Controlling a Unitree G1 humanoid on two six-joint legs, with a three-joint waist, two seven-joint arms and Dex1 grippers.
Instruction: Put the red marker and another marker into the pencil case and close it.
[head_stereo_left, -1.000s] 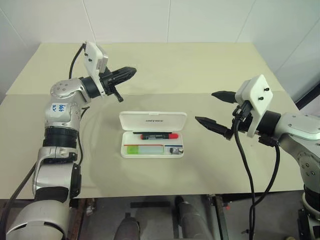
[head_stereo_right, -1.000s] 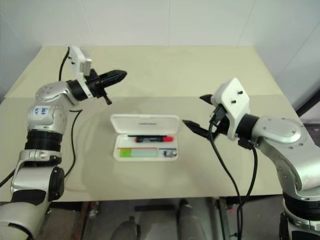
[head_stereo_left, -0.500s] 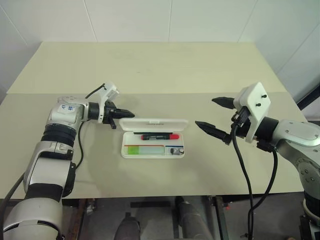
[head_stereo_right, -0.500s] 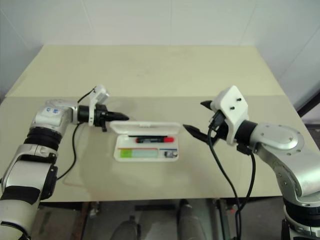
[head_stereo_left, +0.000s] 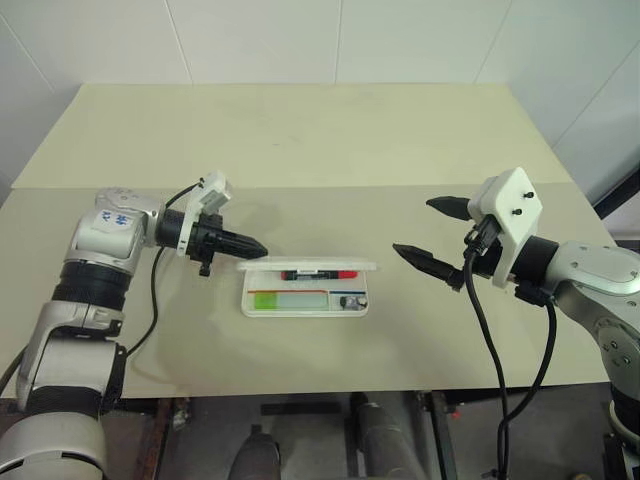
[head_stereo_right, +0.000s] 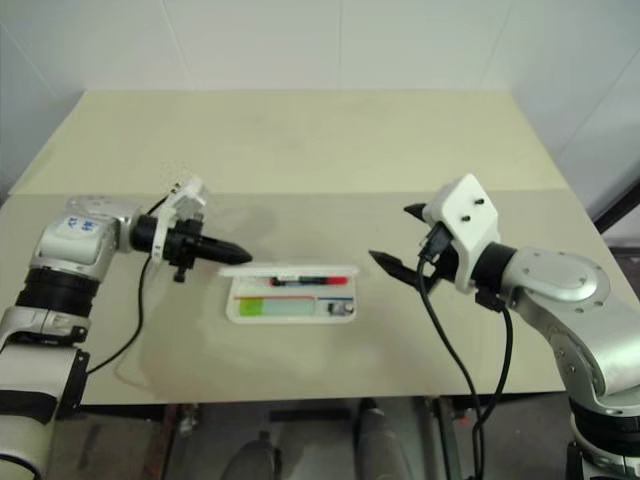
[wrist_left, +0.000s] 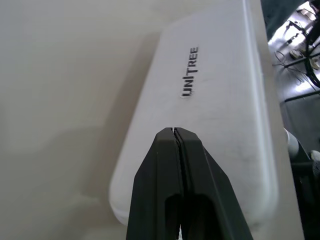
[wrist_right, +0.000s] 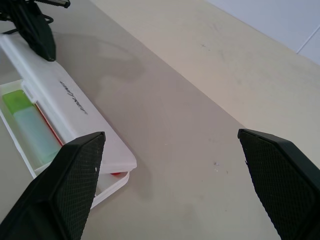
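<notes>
Beige table (head_stereo_left: 320, 130), frame centre: left gripper (head_stereo_left: 258, 249), fingers together, tips pencil case (head_stereo_left: 305, 301) lid down; right gripper (head_stereo_left: 432, 232) waits, fingers apart.

Setting: an indoor robot test area, lab-like in character. Evidence: a plain beige surface (head_stereo_left: 330, 130) standing against bare white panelled walls (head_stereo_left: 260, 40) with visible seams, no furnishings or decoration. Loose cabling and equipment lie on the floor beyond the surface edge (wrist_left: 300, 30). Nothing domestic or commercial is on view.
</notes>
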